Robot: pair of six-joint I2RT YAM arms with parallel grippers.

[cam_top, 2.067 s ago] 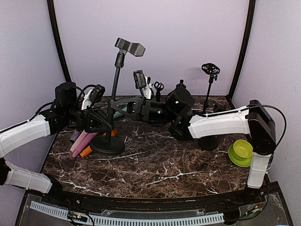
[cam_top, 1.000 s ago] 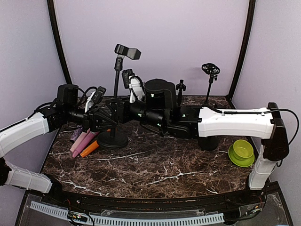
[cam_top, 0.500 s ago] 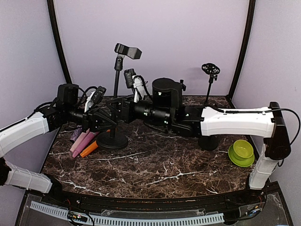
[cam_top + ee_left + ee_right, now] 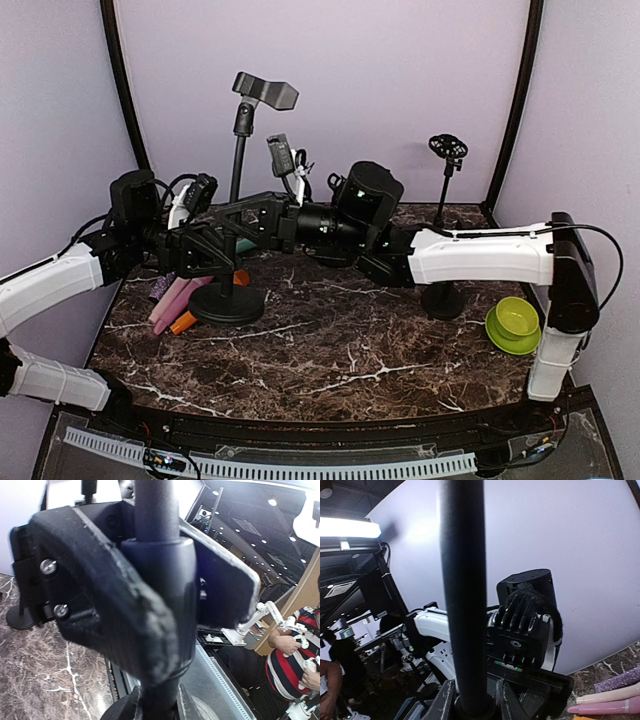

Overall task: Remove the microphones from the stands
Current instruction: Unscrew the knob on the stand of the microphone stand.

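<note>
2 claws clamp the stand (image 4: 237, 165) by its black pole (image 4: 462, 595). The left gripper (image 4: 222, 265) grips it low down; the right gripper (image 4: 232, 222) grips just above.

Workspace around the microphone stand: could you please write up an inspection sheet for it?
Surface: dark marbled table; no spills seen.
Job's things: microphone stand on its round base, black holder on top; no microphone made out.
Clutter: pink and orange sticks beside the base; green bowl on a plate at the right; small second stand at the back.
Grippers: left tool and right tool both shut on the stand's pole.
Cables: black cable looping off the right arm.
Surroundings: lilac walls; a person in a striped shirt beyond the table.
</note>
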